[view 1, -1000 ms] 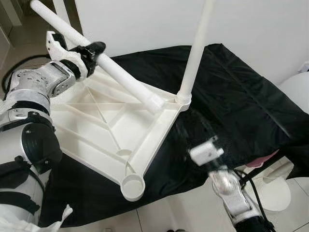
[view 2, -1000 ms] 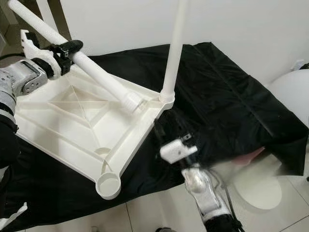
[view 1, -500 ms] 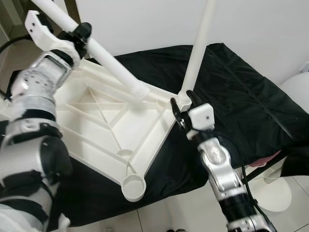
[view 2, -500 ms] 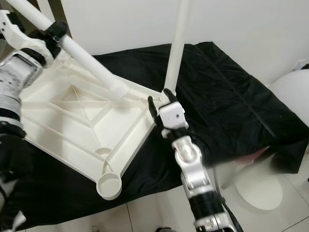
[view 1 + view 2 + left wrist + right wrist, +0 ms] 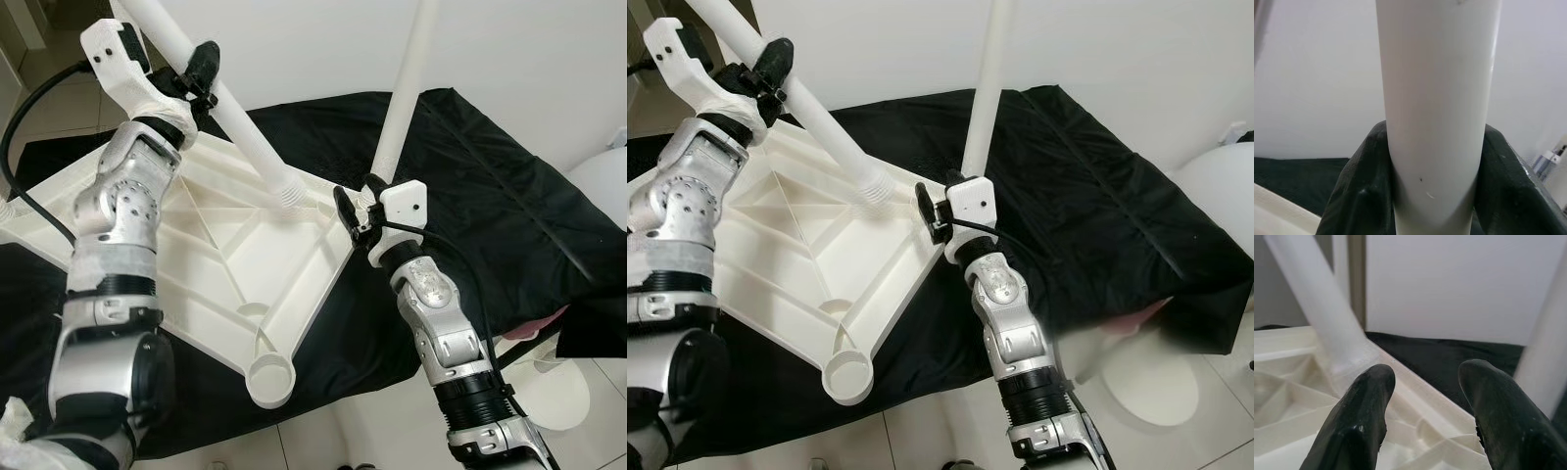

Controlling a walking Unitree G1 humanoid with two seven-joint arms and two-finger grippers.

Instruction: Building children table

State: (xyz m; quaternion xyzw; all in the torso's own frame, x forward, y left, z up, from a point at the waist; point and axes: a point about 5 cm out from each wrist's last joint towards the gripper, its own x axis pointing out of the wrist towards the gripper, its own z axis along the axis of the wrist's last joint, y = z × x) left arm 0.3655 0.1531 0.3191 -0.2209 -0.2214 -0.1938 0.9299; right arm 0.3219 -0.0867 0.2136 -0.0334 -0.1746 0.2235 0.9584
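A white plastic tabletop (image 5: 211,264) lies upside down on a black cloth. One white leg (image 5: 407,88) stands upright in its far right corner socket. My left gripper (image 5: 201,73) is shut on a second white leg (image 5: 245,137), held slanted, with its ribbed lower end (image 5: 292,191) resting on the tabletop near that corner. In the left wrist view the black fingers (image 5: 1359,196) clamp that leg (image 5: 1435,98) on both sides. My right gripper (image 5: 351,211) is open at the corner, beside the base of the upright leg. The near corner socket (image 5: 269,377) holds nothing.
The black cloth (image 5: 490,196) covers a low surface against a white wall. A round white object (image 5: 602,186) sits at the far right, and a white dish-like thing (image 5: 558,392) lies on the tiled floor by the cloth's right edge.
My right arm has moved over the cloth to the corner by the upright leg. My left arm has lifted, tilting the held leg steeper, and its lower end has slid slightly left.
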